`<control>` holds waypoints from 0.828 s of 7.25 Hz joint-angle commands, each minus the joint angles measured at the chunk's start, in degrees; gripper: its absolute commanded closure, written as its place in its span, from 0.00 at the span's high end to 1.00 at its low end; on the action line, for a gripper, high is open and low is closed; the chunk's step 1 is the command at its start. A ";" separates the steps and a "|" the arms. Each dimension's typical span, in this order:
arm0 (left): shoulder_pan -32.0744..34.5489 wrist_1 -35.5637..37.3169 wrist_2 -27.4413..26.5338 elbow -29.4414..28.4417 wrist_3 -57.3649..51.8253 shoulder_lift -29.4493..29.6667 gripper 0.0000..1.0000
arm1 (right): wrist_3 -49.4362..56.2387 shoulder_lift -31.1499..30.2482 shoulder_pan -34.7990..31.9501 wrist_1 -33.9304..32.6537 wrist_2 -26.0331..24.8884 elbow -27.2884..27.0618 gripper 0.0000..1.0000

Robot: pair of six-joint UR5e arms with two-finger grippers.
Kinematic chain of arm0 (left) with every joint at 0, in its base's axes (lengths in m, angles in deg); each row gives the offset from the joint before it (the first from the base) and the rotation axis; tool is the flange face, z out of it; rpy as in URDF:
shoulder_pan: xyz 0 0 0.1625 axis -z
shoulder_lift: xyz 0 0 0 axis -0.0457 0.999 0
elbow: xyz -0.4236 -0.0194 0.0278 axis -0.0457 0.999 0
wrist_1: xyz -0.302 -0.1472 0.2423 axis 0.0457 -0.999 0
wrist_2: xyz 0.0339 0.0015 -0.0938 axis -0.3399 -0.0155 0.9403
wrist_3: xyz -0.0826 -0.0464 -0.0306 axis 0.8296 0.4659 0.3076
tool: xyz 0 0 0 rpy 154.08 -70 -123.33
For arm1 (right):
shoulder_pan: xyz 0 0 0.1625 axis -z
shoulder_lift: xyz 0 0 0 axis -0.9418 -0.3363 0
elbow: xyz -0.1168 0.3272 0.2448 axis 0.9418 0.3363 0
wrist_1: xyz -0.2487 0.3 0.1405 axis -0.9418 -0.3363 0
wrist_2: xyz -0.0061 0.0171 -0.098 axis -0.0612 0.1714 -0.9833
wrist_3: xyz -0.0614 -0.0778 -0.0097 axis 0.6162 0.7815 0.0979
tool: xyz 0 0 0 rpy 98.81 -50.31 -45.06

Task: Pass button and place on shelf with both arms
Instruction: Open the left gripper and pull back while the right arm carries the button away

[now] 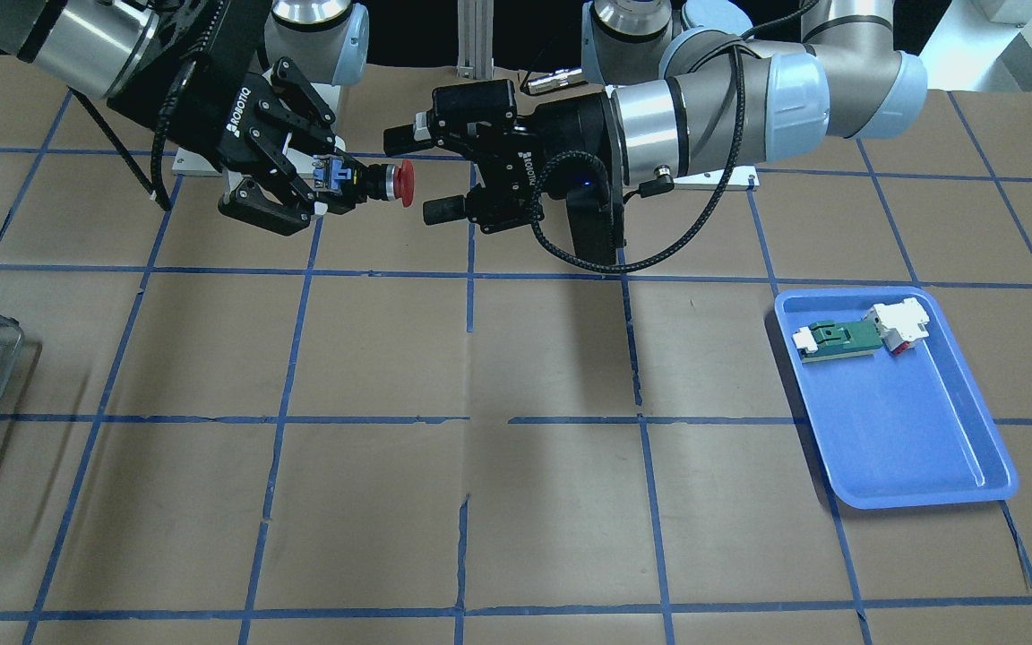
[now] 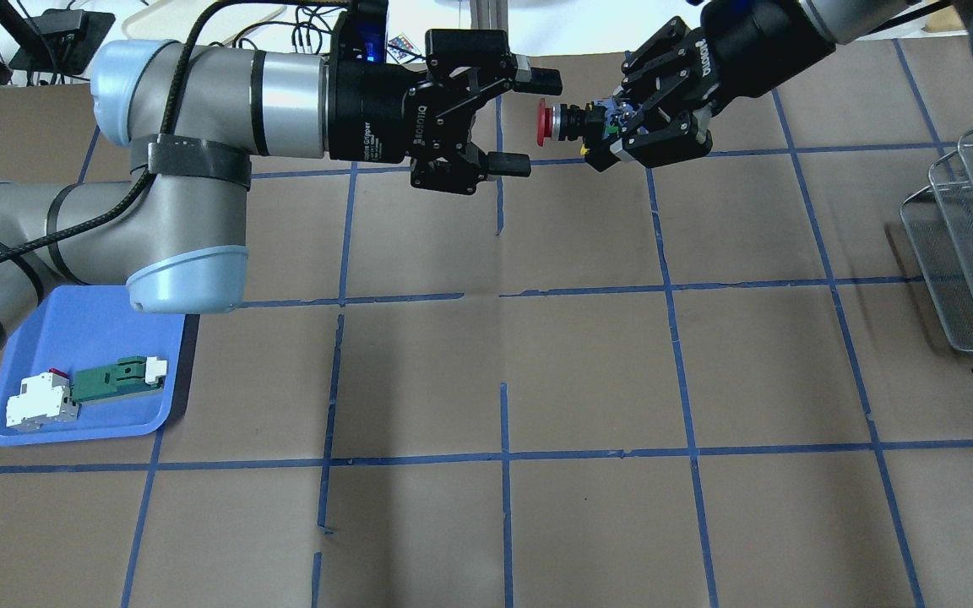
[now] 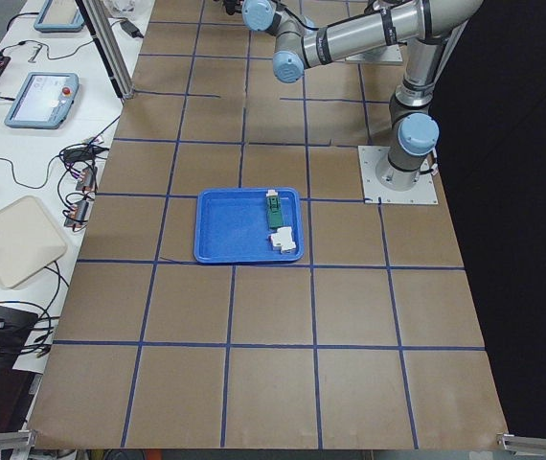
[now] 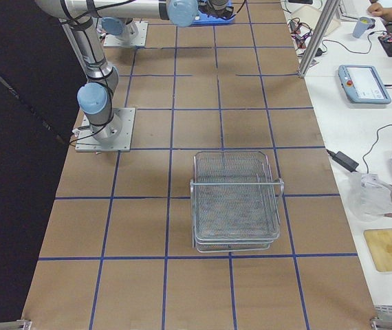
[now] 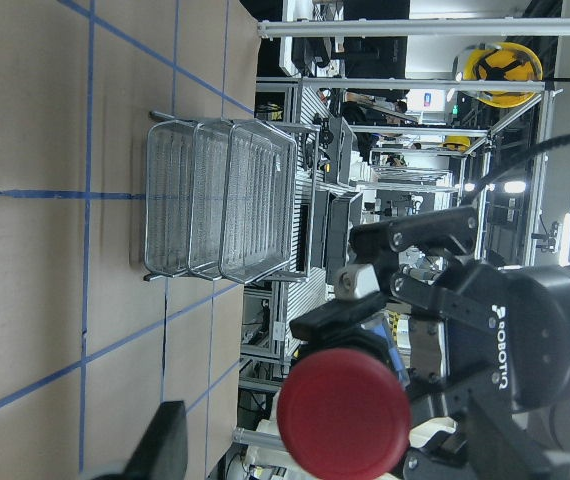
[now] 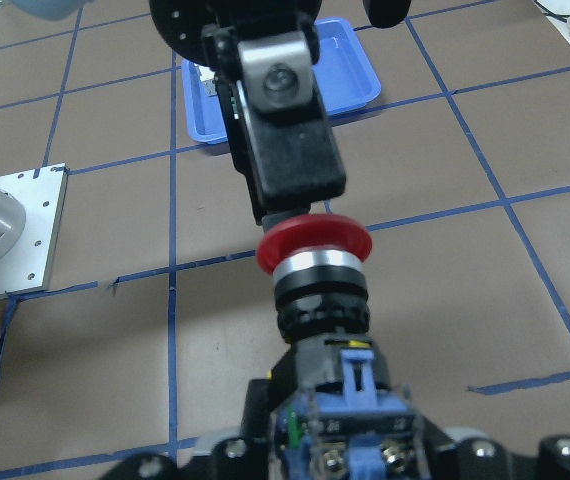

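Observation:
The button [image 1: 382,182] has a red cap, a black body and a blue-grey base. My right gripper [image 1: 328,184] is shut on its base and holds it level in the air, cap towards my left gripper [image 1: 415,175]. My left gripper is open, and the red cap sits just at its fingertips without touching them. The overhead view shows the same: button [image 2: 562,122], right gripper [image 2: 609,135], left gripper [image 2: 535,123]. The right wrist view shows the button [image 6: 315,270] below a left finger [image 6: 285,130]. The wire-mesh shelf [image 2: 968,245] stands at the table's right end.
A blue tray [image 2: 89,338] at the left front holds a green-and-white flat part [image 2: 115,378] and a white-and-red block [image 2: 40,399]. The left arm's elbow hangs behind the tray. Brown table with blue tape grid lies below both grippers.

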 commanded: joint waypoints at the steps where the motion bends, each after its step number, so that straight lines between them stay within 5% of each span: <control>1: -1.26 -4.81 -11.57 -3.24 1.94 -1.36 1.00 | 0.42 0.43 0.78 -0.52 -1.11 -0.02 0.00; 4: 1.71 -25.88 -39.03 -16.58 1.60 -1.28 1.00 | 5.66 5.32 16.45 -5.42 -17.76 -0.02 0.00; 6: 4.44 -28.40 -59.23 -17.33 -6.25 -2.24 1.00 | 14.09 12.61 28.94 -18.65 -27.54 0.50 0.00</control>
